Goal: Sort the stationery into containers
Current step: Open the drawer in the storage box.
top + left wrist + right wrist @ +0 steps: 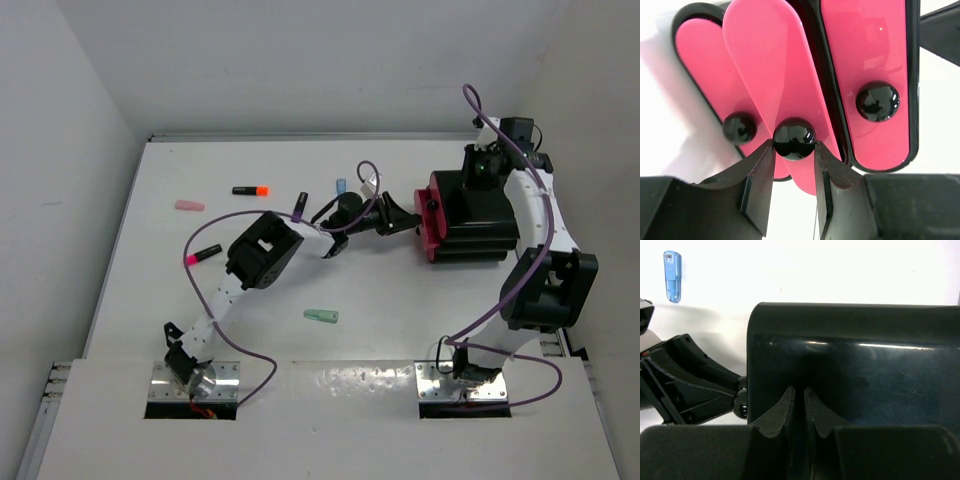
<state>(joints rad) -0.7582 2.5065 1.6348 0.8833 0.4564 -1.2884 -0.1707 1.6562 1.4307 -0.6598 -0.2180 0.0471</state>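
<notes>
The left pincer point(794, 146) is clenched on the round black knob point(794, 137) of the middle magenta drawer point(765, 65), with one finger pressed against each side of it. The front of that drawer is tilted out of line with the two neighbouring drawers point(875, 45) just beyond the fingertips. The right pincer point(799, 392) is set down on the top of the black box point(855, 365). Its fingers point(786, 407) are drawn nearly together with only a thin slit between them, and nothing can be made out in that slit. In the top view the box point(480, 225) lies directly ahead of the left pincer point(400, 222) and beneath the right pincer point(483, 172). The stationery is scattered on the desk point(400, 330) behind the left pincer. A blue piece point(341, 187) and a purple-tipped highlighter point(300, 206) lie near its wrist. An orange-tipped highlighter point(252, 189), a pink piece point(189, 206), a pink-tipped highlighter point(202, 254) and a mint piece point(321, 316) lie well apart from it
</notes>
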